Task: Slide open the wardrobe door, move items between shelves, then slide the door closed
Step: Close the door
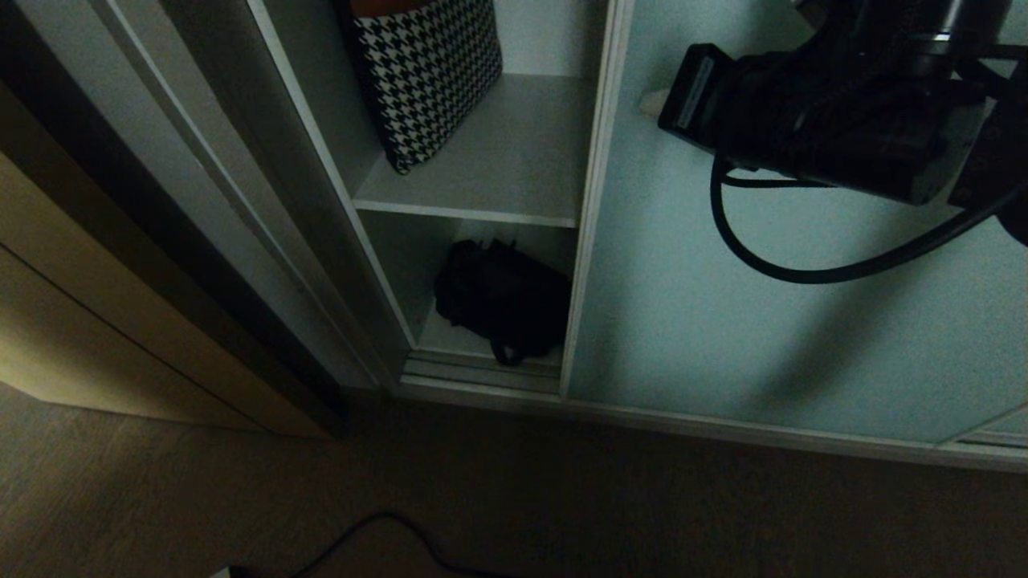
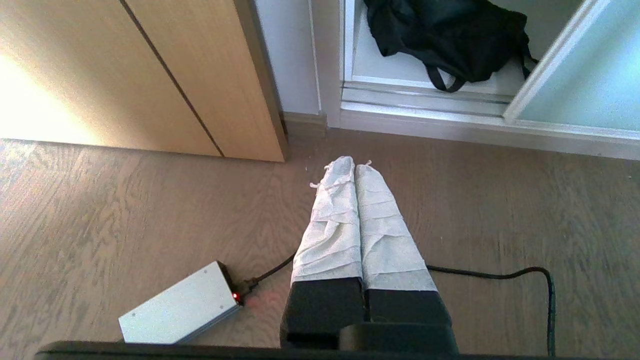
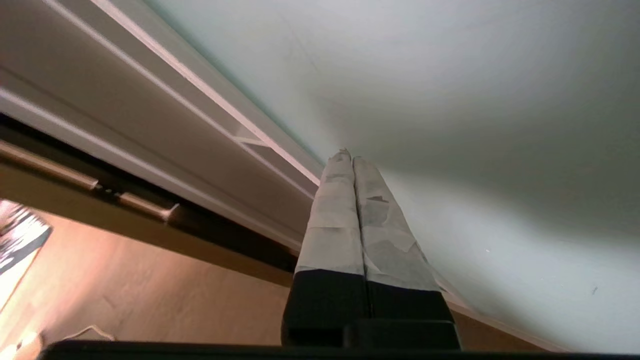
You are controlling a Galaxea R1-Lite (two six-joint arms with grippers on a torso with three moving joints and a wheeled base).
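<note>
The sliding wardrobe door [image 1: 763, 305] is a frosted teal panel with a slim pale frame, and it stands part-way open. In the gap, a black fabric bag [image 1: 502, 301] lies on the bottom shelf, its strap loop hanging over the front edge. A houndstooth bag [image 1: 426, 72] stands on the shelf [image 1: 514, 160] above. My right gripper [image 1: 654, 103] is shut, its wrapped tips against the door panel [image 3: 450, 100] close to its frame edge [image 3: 240, 120]. My left gripper [image 2: 354, 162] hangs shut and empty over the floor, short of the black bag [image 2: 445, 35].
A beige wooden door [image 1: 96, 305] stands left of the wardrobe. On the wood floor lie a silver box with a red light [image 2: 180, 305] and a black cable [image 2: 500, 275]. The sliding door's track [image 2: 425, 100] runs along the wardrobe's base.
</note>
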